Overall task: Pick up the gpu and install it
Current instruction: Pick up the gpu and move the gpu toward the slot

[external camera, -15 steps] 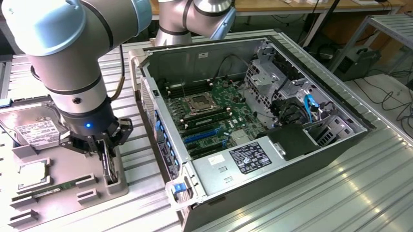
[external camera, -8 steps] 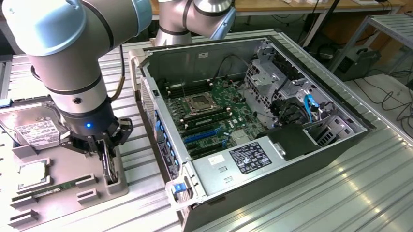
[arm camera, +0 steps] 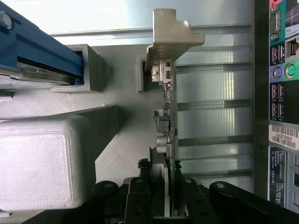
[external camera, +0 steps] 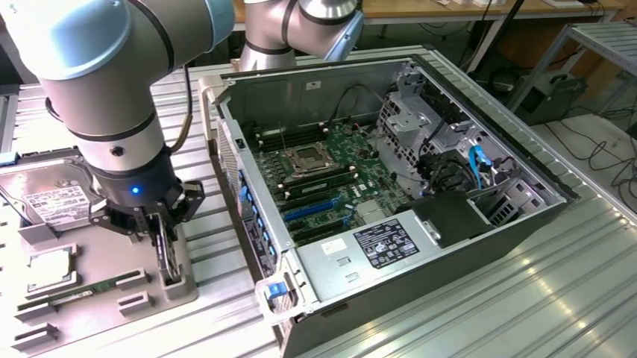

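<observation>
The gripper (arm camera: 166, 207) has its jaws drawn narrow, one black finger (arm camera: 140, 200) against each face of the gpu (arm camera: 169, 116). The wrist view sees the gpu edge-on, with its pale bracket (arm camera: 170, 37) at the far end beside a grey post of the tray (arm camera: 126, 93). In the exterior view the gpu (external camera: 167, 253) stands on edge in a slot of the tray (external camera: 104, 242), on the side toward the exterior view's right, under the arm (external camera: 119, 112). The tray also holds a hard drive (external camera: 50, 198), a square processor chip (external camera: 45, 268) and a green memory stick (external camera: 85, 292), each in its own recess. Just beyond, the open computer case (external camera: 518, 171) holds the motherboard (external camera: 329, 175), a power supply (external camera: 383, 242) and blue cables (external camera: 478, 164). The wrist view shows the case's rear ports (arm camera: 280, 70), the exterior view its inside
</observation>
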`<act>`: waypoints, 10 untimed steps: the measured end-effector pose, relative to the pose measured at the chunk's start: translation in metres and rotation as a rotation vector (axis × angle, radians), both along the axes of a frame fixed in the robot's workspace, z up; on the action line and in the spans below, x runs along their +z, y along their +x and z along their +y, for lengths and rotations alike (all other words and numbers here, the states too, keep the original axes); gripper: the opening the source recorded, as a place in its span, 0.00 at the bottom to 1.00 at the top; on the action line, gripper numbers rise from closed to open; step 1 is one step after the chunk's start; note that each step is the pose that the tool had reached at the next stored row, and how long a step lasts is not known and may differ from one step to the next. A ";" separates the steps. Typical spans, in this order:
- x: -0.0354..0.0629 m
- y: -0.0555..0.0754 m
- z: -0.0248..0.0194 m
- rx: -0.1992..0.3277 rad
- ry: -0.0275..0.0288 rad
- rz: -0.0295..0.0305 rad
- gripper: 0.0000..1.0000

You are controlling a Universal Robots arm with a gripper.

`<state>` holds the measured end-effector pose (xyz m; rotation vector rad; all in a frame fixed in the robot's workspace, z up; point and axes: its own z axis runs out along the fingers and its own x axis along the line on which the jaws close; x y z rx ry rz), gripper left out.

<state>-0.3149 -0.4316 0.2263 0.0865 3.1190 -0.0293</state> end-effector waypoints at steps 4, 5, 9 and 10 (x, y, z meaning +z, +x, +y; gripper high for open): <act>0.0078 0.000 0.0000 0.000 -0.0001 0.0001 0.28; 0.0097 0.000 0.0000 0.000 -0.0001 0.0001 0.28; 0.0198 0.000 0.0000 0.000 0.0000 0.0000 0.28; 0.0220 0.000 0.0000 0.000 0.0000 0.0000 0.28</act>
